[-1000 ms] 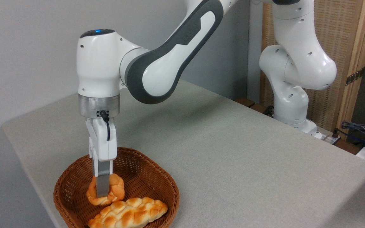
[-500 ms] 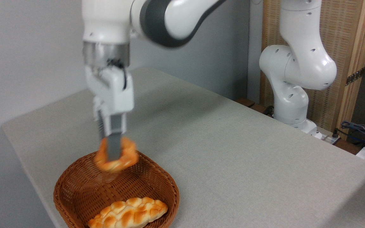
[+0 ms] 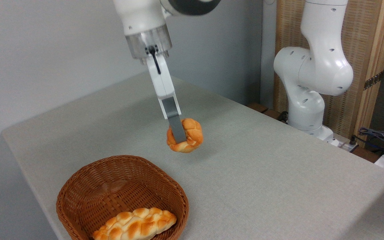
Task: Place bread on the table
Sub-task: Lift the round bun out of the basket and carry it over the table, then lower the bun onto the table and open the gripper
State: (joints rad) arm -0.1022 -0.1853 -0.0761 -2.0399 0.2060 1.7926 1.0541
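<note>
The bread [image 3: 186,136], a small knotted golden roll, hangs in the air clamped in our gripper [image 3: 178,135], whose grey finger crosses its front face while the other finger is hidden behind it. It sits clear of the counter [image 3: 262,173], with its shadow on the cloth just at its 4 o'clock, so we judge it is off the surface, not resting on it.

Seen from the roll, the wicker basket [image 3: 122,196] lies at about 7 o'clock, near the front left corner of the counter, and the roll is outside its rim. Inside the basket only the longer braided loaf [image 3: 135,226] remains, lying against the near wall.

By our reading, the pick-up and the lift out of the basket are done, and the roll is over bare cloth. What is left is to lower it until it touches the counter, let the fingers part, and draw the arm away. The gripper leans at a slant, so the roll may tip or roll slightly on release.
</note>
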